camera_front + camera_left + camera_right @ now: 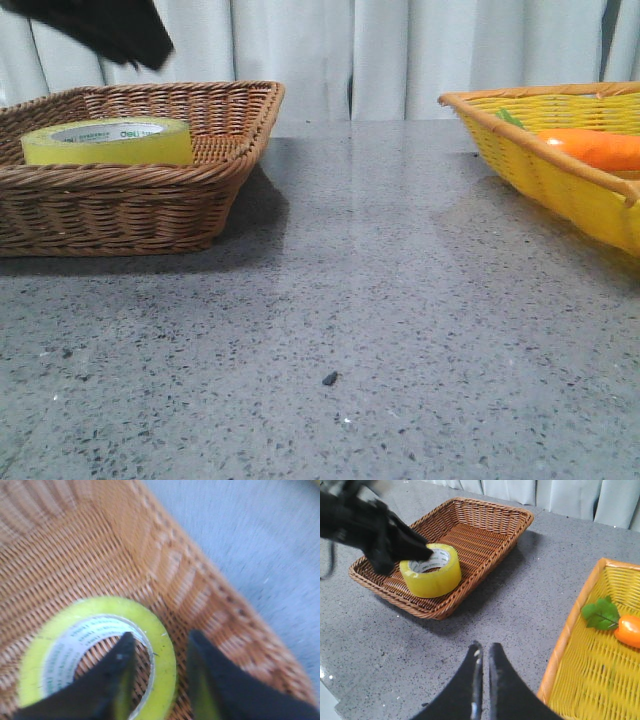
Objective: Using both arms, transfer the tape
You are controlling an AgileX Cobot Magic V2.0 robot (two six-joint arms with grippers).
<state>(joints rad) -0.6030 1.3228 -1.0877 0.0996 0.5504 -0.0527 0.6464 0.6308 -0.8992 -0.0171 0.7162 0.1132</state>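
Note:
The yellow tape roll (108,143) lies flat in the brown wicker basket (150,175) at the left. My left arm (110,25) hangs above it. In the left wrist view, my left gripper (162,635) is open over the tape (100,607). One finger is over the core hole and the other is outside the roll's wall. The right wrist view shows the left gripper (420,554) just above the tape (431,572). My right gripper (485,647) is shut and empty, high over the bare table.
A yellow basket (540,170) stands at the right with an orange carrot (595,148) in it; both also show in the right wrist view, basket (570,630) and carrot (630,630). Grey speckled table lies between the two baskets. Curtains hang behind.

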